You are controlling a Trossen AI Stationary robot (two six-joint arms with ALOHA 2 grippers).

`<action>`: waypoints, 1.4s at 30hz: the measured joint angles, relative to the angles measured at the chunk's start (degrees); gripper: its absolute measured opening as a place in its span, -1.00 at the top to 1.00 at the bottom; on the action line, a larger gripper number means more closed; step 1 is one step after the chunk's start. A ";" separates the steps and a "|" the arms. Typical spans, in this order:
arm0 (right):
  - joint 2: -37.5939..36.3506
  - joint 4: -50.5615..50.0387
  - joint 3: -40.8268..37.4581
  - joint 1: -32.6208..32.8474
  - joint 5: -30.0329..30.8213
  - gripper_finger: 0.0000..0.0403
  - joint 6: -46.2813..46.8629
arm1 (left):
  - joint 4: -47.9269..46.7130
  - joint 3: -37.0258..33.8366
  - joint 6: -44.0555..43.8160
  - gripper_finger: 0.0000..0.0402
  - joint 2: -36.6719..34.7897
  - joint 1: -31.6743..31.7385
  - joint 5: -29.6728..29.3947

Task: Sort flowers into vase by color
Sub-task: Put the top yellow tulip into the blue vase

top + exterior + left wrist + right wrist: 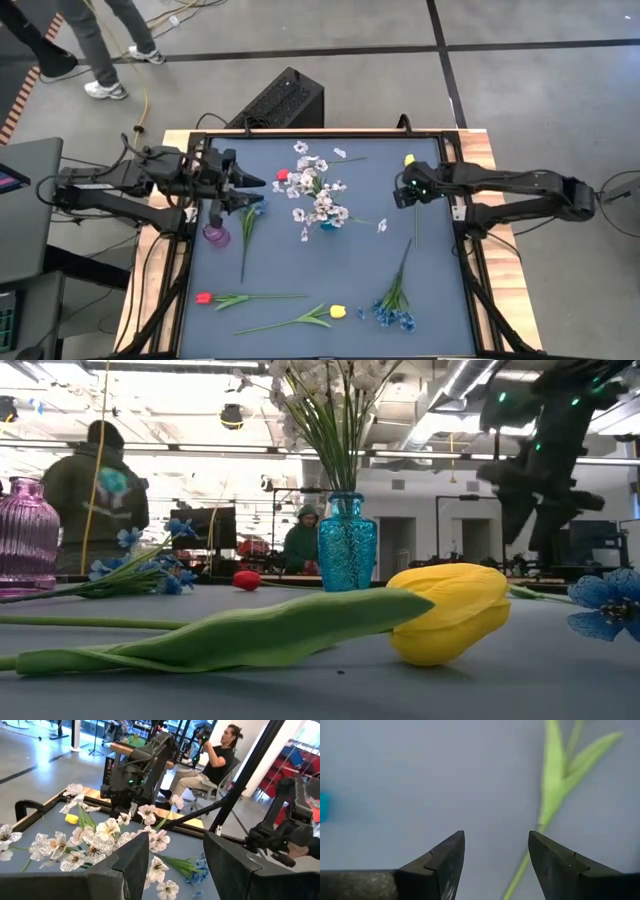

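Green tulip stem (547, 805) beside right gripper's (496, 855) open jaws.

A wood-edged table with a dark grey-blue mat (300, 270) carries a blue glass vase (346, 543), a pink ribbed glass vase (216, 236), and scattered artificial red tulips (204, 298), yellow tulips (337, 312) and blue blossom sprays (395, 315).

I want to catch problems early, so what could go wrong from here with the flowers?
1. The right hand is open over a thin green stem that lies off to one side of the gap, so it may close on nothing.
2. The blue vase is tall and packed with white flowers; a bump from either arm could tip it.
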 joint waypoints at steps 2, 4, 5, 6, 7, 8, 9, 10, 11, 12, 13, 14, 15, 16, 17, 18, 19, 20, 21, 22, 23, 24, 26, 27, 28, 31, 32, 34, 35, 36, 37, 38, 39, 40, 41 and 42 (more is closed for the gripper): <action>2.22 -0.74 0.00 -2.18 0.00 -0.16 -0.34 | -0.04 0.00 0.35 0.12 0.77 0.02 0.21; 4.28 -0.18 0.00 -3.52 -0.04 -0.14 -1.68 | -0.03 0.00 0.32 0.12 1.43 0.01 0.35; 5.34 0.28 0.00 -3.95 -0.08 -0.13 -2.58 | -0.04 0.00 0.31 0.12 1.57 0.01 0.36; 6.46 0.79 0.00 -4.29 -0.04 -0.12 -3.18 | -0.09 0.00 0.30 0.12 1.60 0.02 0.42; 7.62 1.13 0.00 -4.60 -0.02 -0.12 -3.77 | -0.06 0.00 0.13 0.12 1.60 0.00 0.42; 8.73 1.30 0.00 -4.89 0.05 -0.11 -4.44 | 0.05 0.00 0.02 0.12 1.71 0.00 0.41; 9.86 1.31 0.00 -5.40 0.27 -0.11 -4.99 | 0.25 0.00 -0.21 0.12 1.81 0.00 0.39; 11.10 1.19 0.00 -5.92 0.69 -0.11 -5.64 | 0.27 0.00 -0.57 0.12 1.87 0.02 0.40; 12.31 1.12 0.00 -6.41 1.03 -0.11 -6.22 | 0.26 0.00 -0.77 0.12 1.93 0.02 0.42; 13.47 1.18 0.00 -6.99 1.35 -0.11 -6.80 | 0.36 0.00 -0.96 0.12 1.95 0.02 0.44; 14.48 1.23 0.00 -7.62 1.53 -0.11 -7.52 | 0.61 0.00 -1.14 0.12 1.89 0.01 0.46; 15.39 1.19 0.00 -8.19 1.57 -0.11 -8.05 | 0.85 0.00 -1.39 0.12 1.82 0.00 0.46; 16.32 1.22 0.00 -8.76 1.56 -0.11 -8.76 | 0.85 0.00 -1.42 0.12 1.82 0.00 0.46; 17.22 1.21 0.00 -9.31 1.54 -0.11 -9.35 | 0.76 0.00 -1.42 0.12 1.83 0.01 0.46; 18.00 1.21 0.00 -9.91 1.51 -0.11 -9.92 | 0.58 0.00 -1.41 0.12 1.89 0.00 0.47; 18.72 1.38 -0.01 -10.46 1.49 -0.11 -10.53 | 0.28 0.00 -1.27 0.12 1.89 0.02 0.49; 19.35 1.69 -0.02 -10.95 1.43 -0.11 -11.02 | 0.06 0.00 -0.90 0.12 1.89 0.01 0.68; 19.95 2.23 -0.02 -11.44 1.41 -0.11 -11.67 | -0.06 0.00 -0.20 0.12 1.88 0.01 1.22; 20.44 3.12 -0.02 -11.83 1.42 -0.10 -12.16 | -0.32 0.00 0.96 0.12 1.86 0.02 2.08; 20.83 4.06 -0.02 -12.16 1.34 -0.10 -12.37 | -0.36 -0.02 2.19 0.12 1.86 0.02 2.63; 21.20 4.96 -0.02 -12.45 0.83 -0.08 -12.47 | 0.74 -0.46 2.86 0.12 1.69 0.00 3.08; 21.52 5.73 -0.02 -12.70 0.04 -0.06 -12.48 | 2.02 -1.26 2.97 0.12 1.21 0.00 3.32; 21.95 6.59 0.00 -13.21 -1.50 0.01 -12.18 | 5.96 -3.85 2.95 0.12 0.02 0.00 3.48; 22.25 6.88 0.04 -13.25 -2.04 0.08 -12.09 | 7.64 -5.34 2.91 0.12 -0.74 0.00 3.45; 22.46 7.05 0.08 -13.17 -2.32 0.15 -12.03 | 9.04 -7.26 2.30 0.12 -1.46 0.00 3.45; 23.21 7.46 0.22 -13.02 -2.57 0.44 -12.07 | 14.31 -12.85 -3.36 0.12 -2.80 0.00 3.30; 23.30 7.57 0.24 -12.98 -2.71 0.55 -12.34 | 15.87 -14.57 -5.46 0.12 -3.03 0.00 3.30; 22.98 8.14 0.18 -12.73 -3.40 0.78 -13.82 | 18.90 -17.20 -8.94 0.12 -3.25 0.00 3.52; 22.53 8.44 0.07 -12.39 -3.54 0.87 -13.99 | 19.75 -18.16 -10.28 0.12 -3.30 0.00 3.50; 21.83 8.64 -0.05 -12.01 -3.58 0.88 -13.99 | 20.43 -18.98 -11.40 0.12 -3.34 0.00 3.51; 21.12 9.11 -0.21 -11.57 -3.57 0.88 -13.60 | 20.93 -19.54 -12.25 0.12 -3.33 0.00 3.51; 20.35 10.05 -0.25 -11.09 -3.67 0.88 -12.79 | 21.15 -19.81 -12.70 0.12 -3.32 0.00 3.50; 19.30 10.76 -0.24 -10.66 -3.58 0.88 -12.15 | 21.49 -20.05 -12.81 0.12 -3.32 0.00 3.52; 17.99 11.14 -0.15 -10.26 -3.32 0.88 -11.80 | 21.87 -20.09 -12.85 0.12 -3.32 0.00 3.54; 16.56 11.33 -0.11 -9.91 -2.56 0.88 -11.72 | 22.41 -20.09 -12.79 0.12 -3.41 0.00 3.72; 15.22 11.77 -0.11 -9.59 -1.99 0.88 -11.57 | 22.66 -20.09 -12.65 0.12 -3.76 0.00 4.08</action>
